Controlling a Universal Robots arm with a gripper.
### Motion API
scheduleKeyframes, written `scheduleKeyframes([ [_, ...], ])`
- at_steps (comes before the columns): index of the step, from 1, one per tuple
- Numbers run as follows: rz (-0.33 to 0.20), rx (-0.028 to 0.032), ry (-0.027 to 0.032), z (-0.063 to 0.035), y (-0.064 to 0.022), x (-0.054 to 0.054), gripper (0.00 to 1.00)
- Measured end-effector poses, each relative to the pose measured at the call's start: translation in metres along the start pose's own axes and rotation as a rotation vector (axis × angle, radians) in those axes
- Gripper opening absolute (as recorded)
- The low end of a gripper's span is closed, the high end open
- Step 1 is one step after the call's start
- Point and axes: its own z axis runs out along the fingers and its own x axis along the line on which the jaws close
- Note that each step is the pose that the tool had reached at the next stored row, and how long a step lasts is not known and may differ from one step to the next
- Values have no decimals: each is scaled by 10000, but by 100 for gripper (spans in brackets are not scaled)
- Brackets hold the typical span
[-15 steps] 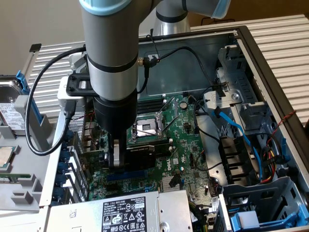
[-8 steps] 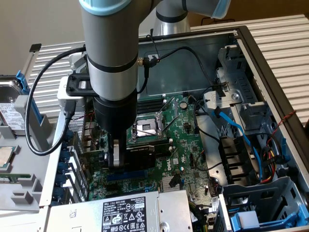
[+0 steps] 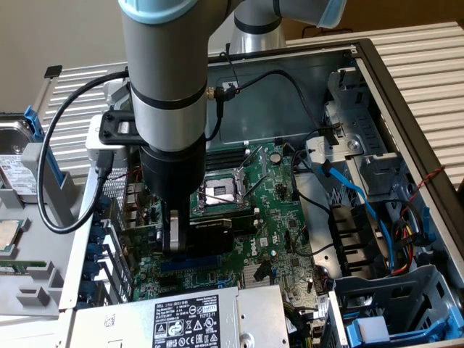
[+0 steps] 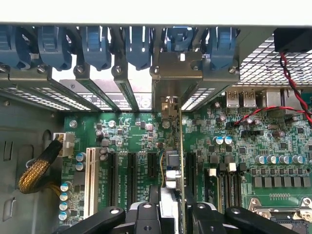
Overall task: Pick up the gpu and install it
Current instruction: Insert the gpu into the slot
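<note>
Low, left of middle in the exterior view, grips the gpu (image 3: 212, 239) with the gripper (image 4: 174, 207), closed narrow on it. Holds it standing on edge, right at the slots of the big green board (image 3: 279, 196), inside the computer case (image 3: 380, 80).

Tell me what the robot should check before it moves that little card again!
1. Pincer gripping the gpu: ok, the card stands edge-on between its fingers.
2. Card running parallel to the black slots on the motherboard: ok.
3. Card pressed fully into its slot: cannot tell, its lower edge is hidden.
4. Metal bracket reaching the case's rear openings: ok.
5. Red and black wire away from the card: ok.
6. Yellow braided cable away from the card: ok.
</note>
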Motion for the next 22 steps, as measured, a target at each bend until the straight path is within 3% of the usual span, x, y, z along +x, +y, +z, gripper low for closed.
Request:
scheduleKeyframes([
  [22, 19, 0, -2, 41, 3, 1, 29],
])
